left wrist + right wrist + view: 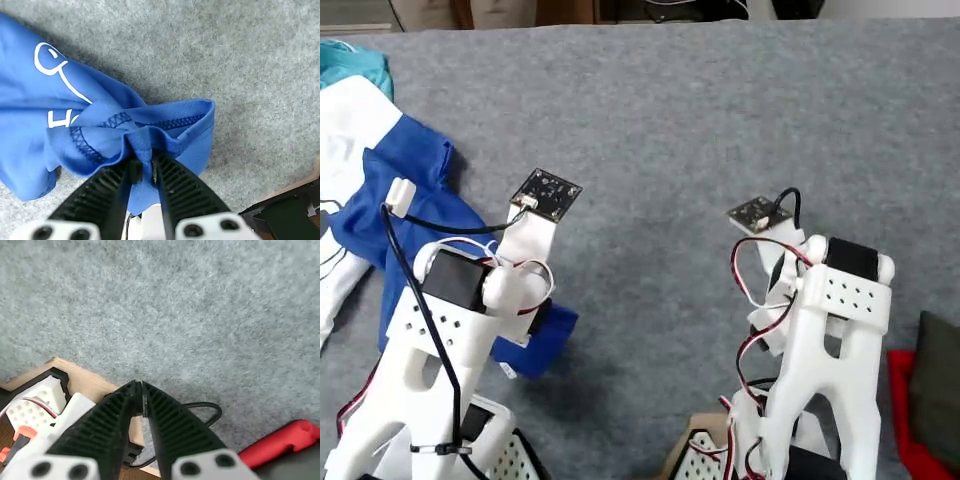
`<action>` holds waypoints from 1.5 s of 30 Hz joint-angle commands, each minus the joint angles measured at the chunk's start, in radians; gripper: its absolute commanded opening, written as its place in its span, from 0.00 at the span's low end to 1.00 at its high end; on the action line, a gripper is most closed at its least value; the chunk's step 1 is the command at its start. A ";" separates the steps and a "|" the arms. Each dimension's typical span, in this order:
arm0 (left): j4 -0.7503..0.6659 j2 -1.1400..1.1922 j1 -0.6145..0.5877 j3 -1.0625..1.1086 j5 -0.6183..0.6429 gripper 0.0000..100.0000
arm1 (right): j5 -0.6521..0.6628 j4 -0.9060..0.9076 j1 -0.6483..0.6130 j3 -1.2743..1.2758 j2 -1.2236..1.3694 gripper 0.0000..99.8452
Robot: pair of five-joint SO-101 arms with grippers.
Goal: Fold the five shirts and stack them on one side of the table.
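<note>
A blue shirt [415, 210] with white print lies crumpled at the left of the grey table, partly under the left arm. My left gripper [145, 167] is shut on a bunched hem of the blue shirt [100, 130], just above the cloth-covered table. A white shirt [348, 120] and a teal shirt [355, 60] lie at the far left edge. My right gripper [140, 395] is shut with nothing in it, held low near the table's front edge. A red shirt [912, 420] and a dark shirt [940, 380] lie at the right front corner.
The grey felt table top [720, 130] stretches wide between and beyond the arms. The right arm's base [35, 405] and a black cable [205, 412] sit on a wooden board at the front edge.
</note>
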 commanded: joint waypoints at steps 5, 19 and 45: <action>-0.003 -0.025 -0.046 0.002 0.003 0.02 | 0.012 0.032 0.079 -0.119 -0.027 0.01; 0.038 -0.025 -0.086 -0.020 -0.005 0.09 | 0.307 0.169 0.777 -0.628 -0.021 0.01; 0.029 0.535 0.666 -0.721 0.068 0.05 | 0.137 0.044 1.221 -1.380 0.808 0.01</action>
